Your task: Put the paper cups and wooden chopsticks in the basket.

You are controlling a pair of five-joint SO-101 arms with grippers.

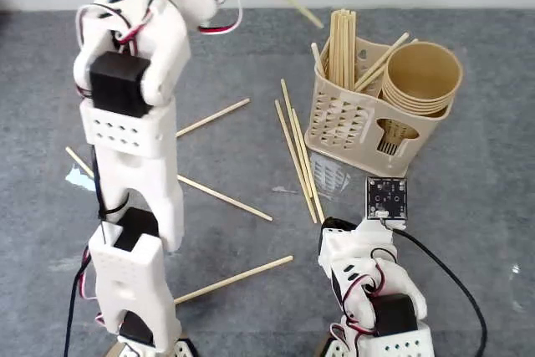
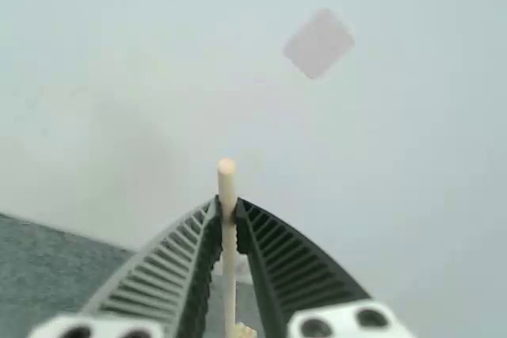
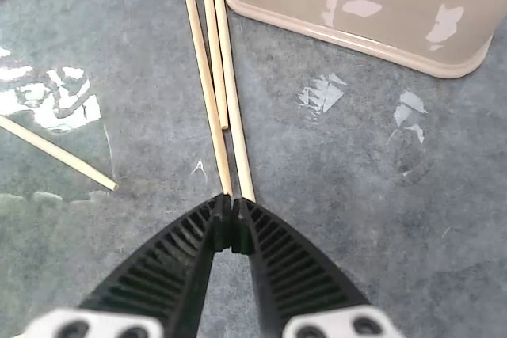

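Grey table (image 1: pixel 485 190) held loose chopsticks (image 1: pixel 296 150) by the basket (image 1: pixel 343 119). Your left gripper (image 2: pixel 227 210) clamped a chopstick (image 2: pixel 226 173); right gripper (image 3: pixel 231 213) sat closed, empty.

beige slotted basket (image 1: pixel 351 123), upright on the tabletop (image 1: pixel 468 206), holding a nested stack of paper cups (image 1: pixel 422 77) and a bundle of upright chopsticks (image 1: pixel 341 39). three loose chopsticks (image 1: pixel 297 152) lie side by side just beside it; scattered chopsticks (image 1: pixel 234 279) lie farther off. raised chopstick (image 2: pixel 226 172) clamped in the left gripper (image 2: pixel 227 207).

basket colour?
The basket is plain beige, a bit paler than the chopsticks in it. It shows best in the high view.
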